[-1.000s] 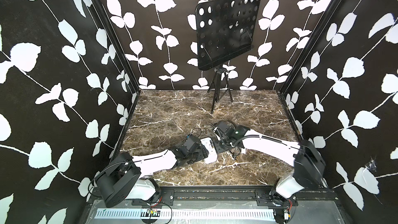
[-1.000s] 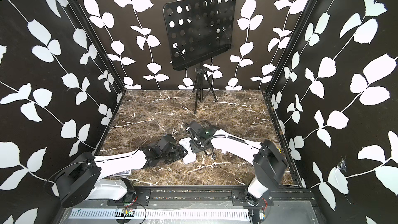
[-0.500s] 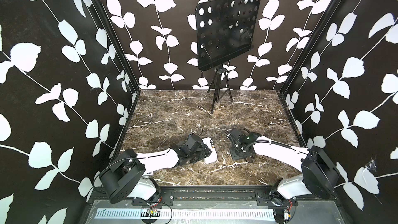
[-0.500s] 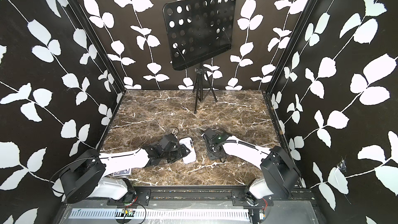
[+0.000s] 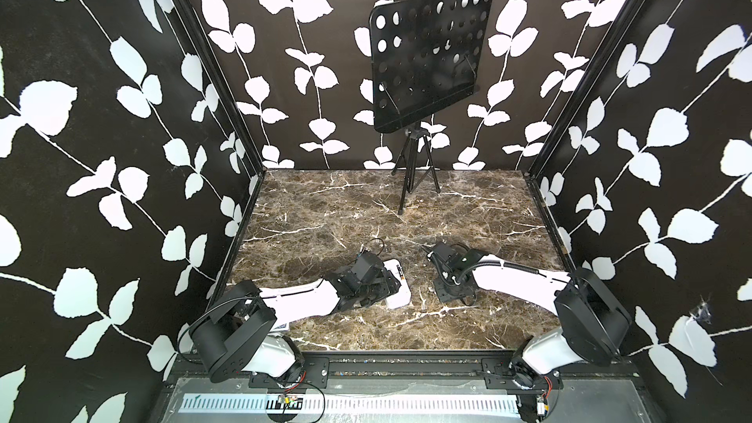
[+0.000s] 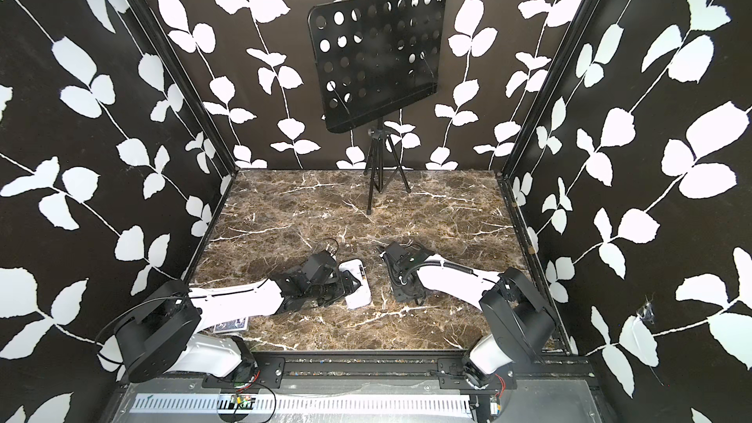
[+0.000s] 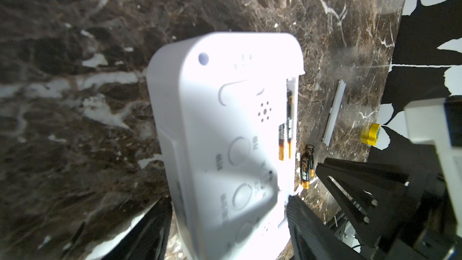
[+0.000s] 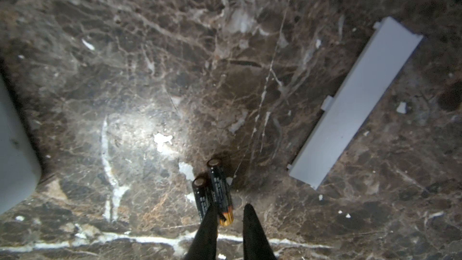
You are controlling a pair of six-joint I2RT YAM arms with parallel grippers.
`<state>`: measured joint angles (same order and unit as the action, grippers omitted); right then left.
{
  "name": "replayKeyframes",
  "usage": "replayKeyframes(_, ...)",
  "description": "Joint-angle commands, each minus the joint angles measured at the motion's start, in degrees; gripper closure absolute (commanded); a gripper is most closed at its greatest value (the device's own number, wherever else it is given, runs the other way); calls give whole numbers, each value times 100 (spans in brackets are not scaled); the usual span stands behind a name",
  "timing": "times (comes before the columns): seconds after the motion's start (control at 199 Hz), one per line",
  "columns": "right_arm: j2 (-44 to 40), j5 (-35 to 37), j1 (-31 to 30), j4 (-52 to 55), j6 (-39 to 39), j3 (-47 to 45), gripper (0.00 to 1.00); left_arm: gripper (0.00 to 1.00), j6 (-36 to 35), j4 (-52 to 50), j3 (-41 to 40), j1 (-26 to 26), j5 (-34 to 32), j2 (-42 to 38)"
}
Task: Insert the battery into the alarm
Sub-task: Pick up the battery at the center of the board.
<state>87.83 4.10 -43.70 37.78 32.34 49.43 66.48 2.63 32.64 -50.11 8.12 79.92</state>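
My left tool (image 7: 227, 201) clamps the white alarm (image 7: 220, 111), back upward, near the tabletop's (image 8: 150, 71) front middle; its open bay (image 7: 291, 101) already holds batteries; two loose batteries (image 8: 215, 191) lie just beside it, the cover (image 8: 355, 103) farther off; insertion looks partly done. The right wrist view shows my right tool (image 8: 230, 215), narrowly parted, straddling one battery's orange end without visibly gripping; both top views hide the batteries.

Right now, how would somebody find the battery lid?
Look at the marble table, on the right gripper's side of the alarm. Beyond the two loose batteries lies the lid: a flat white strip with small tabs, unlike the round black-and-orange batteries.
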Motion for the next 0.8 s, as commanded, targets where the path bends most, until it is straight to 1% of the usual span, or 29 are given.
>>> replayKeyframes(0.0,139,33,30,-18,-95,22,81,26,14,-79,82,-17,-52,-112)
replayKeyframes(0.527,340,-43,55,-222,-94,-165,83,29,77,-34,40,-17,-148,-130)
replayKeyframes(0.547,483,-56,62,-232,-95,-181,83,29,76,-35,34,-19,-159,-129)
replayKeyframes(0.583,498,-66,68,-244,-80,-204,83,29,77,-35,37,-17,-174,-140)
replayKeyframes(0.799,439,-72,123,-284,-26,-416,88,27,-51,-174,59,18,-316,-292)
